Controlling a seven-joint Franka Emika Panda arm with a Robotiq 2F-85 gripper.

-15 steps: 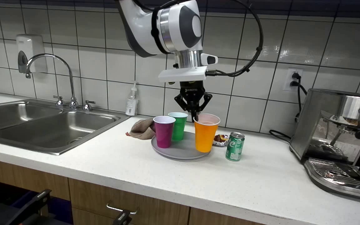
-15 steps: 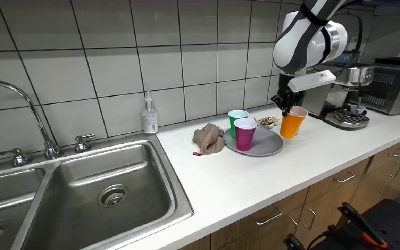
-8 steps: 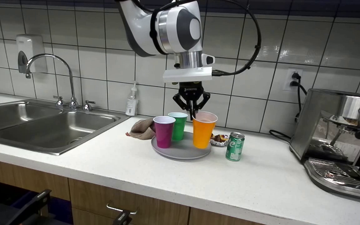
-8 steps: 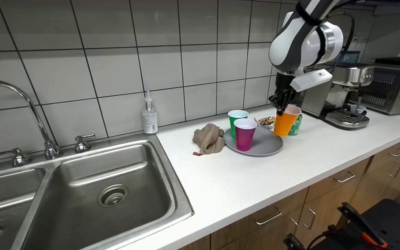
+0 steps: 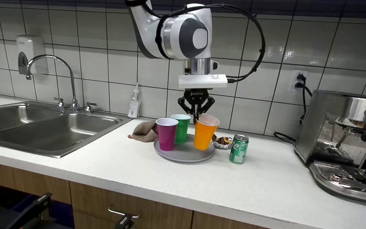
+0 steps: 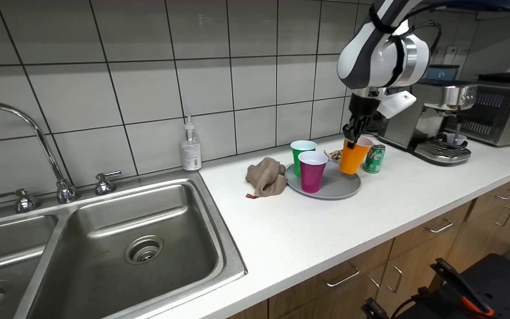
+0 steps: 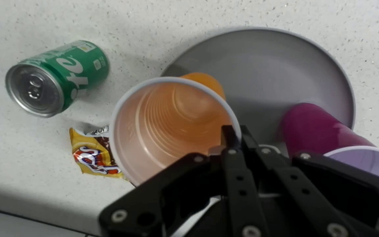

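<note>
My gripper [image 5: 195, 120] is shut on the rim of an orange cup [image 5: 205, 136], one finger inside and one outside, as the wrist view shows at the fingertips [image 7: 240, 135]. The cup [image 7: 156, 131] leans slightly and is over the right part of a grey plate [image 5: 184, 156]. I cannot tell whether its bottom touches the plate. A purple cup [image 5: 167, 138] and a green cup [image 5: 182, 130] stand upright on the plate, left of the orange one. The purple cup also shows in the wrist view [image 7: 311, 128]; the green one is mostly hidden there behind the gripper.
A green soda can [image 5: 239, 151] and a small foil dish of candy [image 5: 223, 142] stand right of the plate. A brown cloth [image 6: 267, 177] and soap bottle [image 6: 191, 148] are left. A steel sink [image 6: 144, 212] and espresso machine [image 5: 338, 133] flank the counter.
The gripper has carried the orange cup leftward and toward the wall, from the plate's right edge further over the plate. The cups on the plate, the can and the dish have not moved.
</note>
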